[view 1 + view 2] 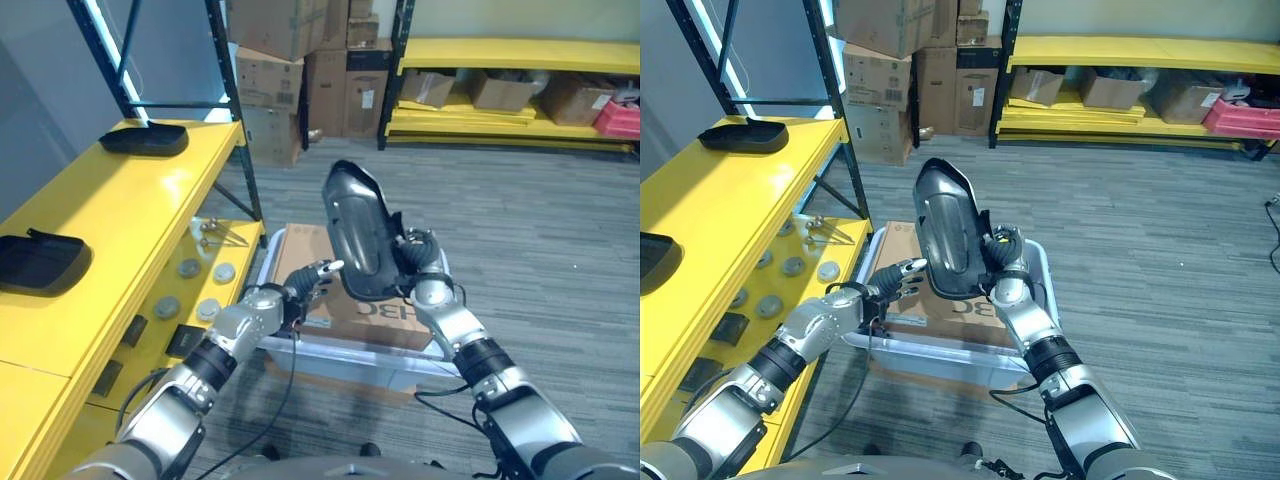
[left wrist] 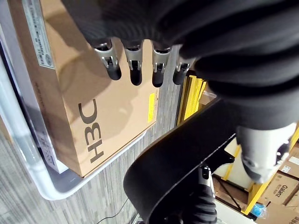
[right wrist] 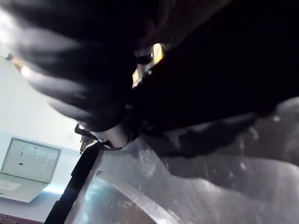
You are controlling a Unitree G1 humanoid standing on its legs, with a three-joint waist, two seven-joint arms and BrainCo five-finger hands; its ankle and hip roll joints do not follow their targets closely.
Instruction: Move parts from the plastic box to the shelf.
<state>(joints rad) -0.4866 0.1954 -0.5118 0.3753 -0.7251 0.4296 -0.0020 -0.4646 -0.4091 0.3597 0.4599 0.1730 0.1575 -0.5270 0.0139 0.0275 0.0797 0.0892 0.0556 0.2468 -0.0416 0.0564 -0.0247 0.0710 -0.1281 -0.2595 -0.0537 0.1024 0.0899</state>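
**Two parts shelved, a third in the air**

Two black parts are already lying on the yellow shelf (image 1: 120, 215): one dark tray-like part (image 1: 145, 138) at its far end and another black part (image 1: 40, 262) nearer the robot, well apart from each other. A third, the large dark curved part (image 1: 358, 232), is being held upright above the plastic box (image 1: 340, 352), so it is out of the box but not yet on the shelf. The right hand (image 1: 418, 262) is gripping it from behind, fingers curled round its edge. The left hand (image 1: 305, 282) is hovering just beside the part's lower end with its fingers relaxed and extended, holding nothing; its wrist view shows the fingertips (image 2: 135, 70) over a brown cardboard carton (image 1: 330, 300) that is sitting in the box. I cannot tell whether more parts are lying under or beside that carton. Judging from this, the job is under way: the raised part needs carrying leftward to the shelf's bare middle stretch.
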